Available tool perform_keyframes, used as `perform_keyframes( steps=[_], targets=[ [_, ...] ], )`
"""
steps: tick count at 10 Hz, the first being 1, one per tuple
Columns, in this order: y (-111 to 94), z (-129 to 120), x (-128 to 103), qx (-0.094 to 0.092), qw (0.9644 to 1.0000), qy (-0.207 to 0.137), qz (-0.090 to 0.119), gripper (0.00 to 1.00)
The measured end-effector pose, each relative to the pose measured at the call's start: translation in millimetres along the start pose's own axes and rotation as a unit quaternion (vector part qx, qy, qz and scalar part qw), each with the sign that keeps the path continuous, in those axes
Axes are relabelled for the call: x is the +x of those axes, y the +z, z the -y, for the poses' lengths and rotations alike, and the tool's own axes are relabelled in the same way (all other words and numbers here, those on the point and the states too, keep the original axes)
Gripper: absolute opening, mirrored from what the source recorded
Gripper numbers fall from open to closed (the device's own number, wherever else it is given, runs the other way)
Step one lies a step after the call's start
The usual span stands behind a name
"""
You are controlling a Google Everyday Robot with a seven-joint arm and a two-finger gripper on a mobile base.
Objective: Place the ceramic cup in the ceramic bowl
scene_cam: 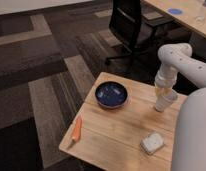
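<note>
The ceramic cup (160,104) is a small white cup standing on the wooden table (116,135) near its far right edge. The gripper (165,93) comes down from the white arm and closes on the left side of the cup's rim. The ceramic bowl (111,94) is dark blue, round and shallow. It stands on the table to the left of the cup, about a cup's width away, with nothing in it.
An orange carrot (77,128) lies near the table's left edge. A pale sponge-like block (152,143) lies at the front right. A black office chair (133,25) stands behind the table. The robot's white body (193,135) fills the right side.
</note>
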Motion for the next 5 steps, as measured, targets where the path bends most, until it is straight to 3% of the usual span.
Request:
perform_keyframes(
  steps=[3,5],
  targets=[
    [-27,-41,-7,0.026,0.9992,-0.031,0.005,0.0],
    [-41,-74,-12,0.027,0.9968,-0.075,0.011,0.0]
  ],
)
